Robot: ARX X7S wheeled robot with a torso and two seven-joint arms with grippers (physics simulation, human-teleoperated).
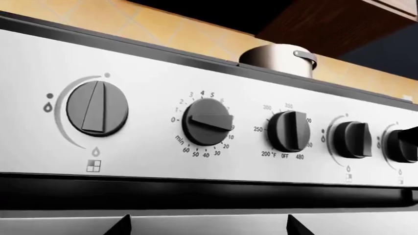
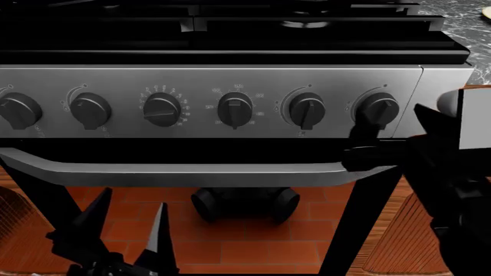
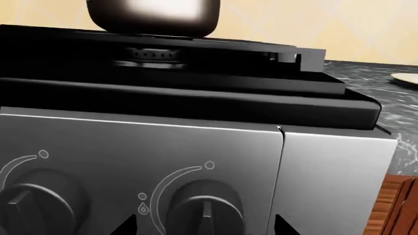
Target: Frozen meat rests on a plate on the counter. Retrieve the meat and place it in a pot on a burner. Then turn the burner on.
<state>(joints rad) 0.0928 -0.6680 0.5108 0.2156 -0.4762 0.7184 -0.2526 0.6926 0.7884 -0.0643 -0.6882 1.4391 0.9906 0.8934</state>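
The steel pot (image 3: 153, 14) stands on the black grates over a burner (image 3: 153, 56); it also shows in the left wrist view (image 1: 281, 58). My right gripper (image 3: 203, 227) is open, its fingertips (image 3: 281, 226) on either side of the rightmost stove knob (image 3: 202, 210), close in front of it. In the head view the right gripper (image 2: 369, 144) sits just below that knob (image 2: 376, 109). My left gripper (image 2: 126, 221) is open and empty, low in front of the oven. A sliver of the plate (image 3: 405, 78) lies on the counter (image 3: 392, 105). The meat is out of view.
The steel control panel (image 2: 199, 77) carries several black knobs; the left wrist view shows a burner knob (image 1: 97, 108), a timer knob (image 1: 207, 122) and a temperature knob (image 1: 289, 131). The oven handle (image 2: 176, 169) runs below. Red floor tiles (image 2: 253, 241) lie beneath.
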